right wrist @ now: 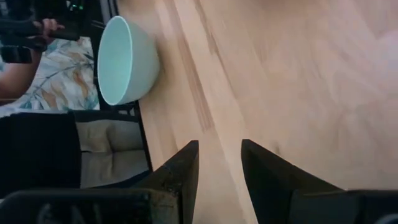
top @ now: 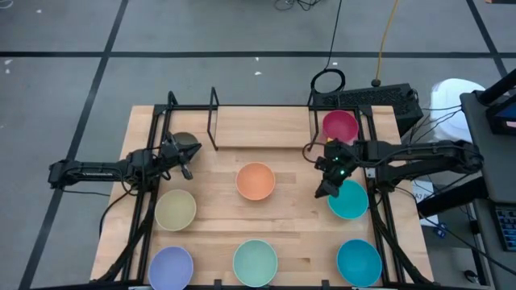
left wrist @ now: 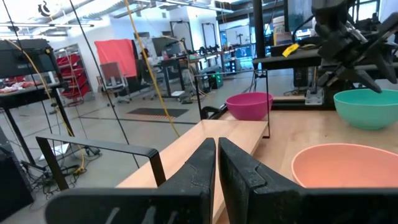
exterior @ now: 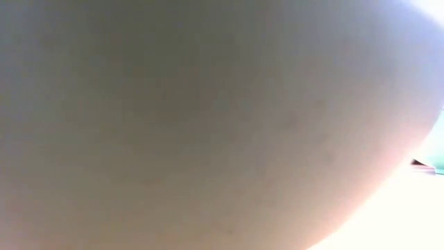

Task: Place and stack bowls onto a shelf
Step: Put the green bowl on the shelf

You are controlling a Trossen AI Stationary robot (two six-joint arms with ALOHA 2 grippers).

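The work surface is a light wooden table (top: 298, 221) on a grey tiled floor; the left wrist view looks past it into a workshop with racks, benches and a red cloth. The shelf (top: 266, 125) lies along the table's far edge, its long axis running left to right, with thin black rods rising at its ends. The magenta bowl (top: 340, 125) sits on the table just past the shelf's right end, mouth up. All other bowls stand mouth up on the table: orange bowl (top: 255, 180) at the centre, pale yellow bowl (top: 176, 209), lavender bowl (top: 171, 267), mint green bowl (top: 255, 261), and two teal bowls (top: 351, 201) (top: 359, 261) on the right. My right pincer (top: 326, 191) hangs just left of the farther teal bowl, released, fingers (right wrist: 180, 171) apart with nothing between them. My left pincer (top: 187, 171) rests at the shelf's left end, clenched and empty. The low view is blocked by a pale curved surface.
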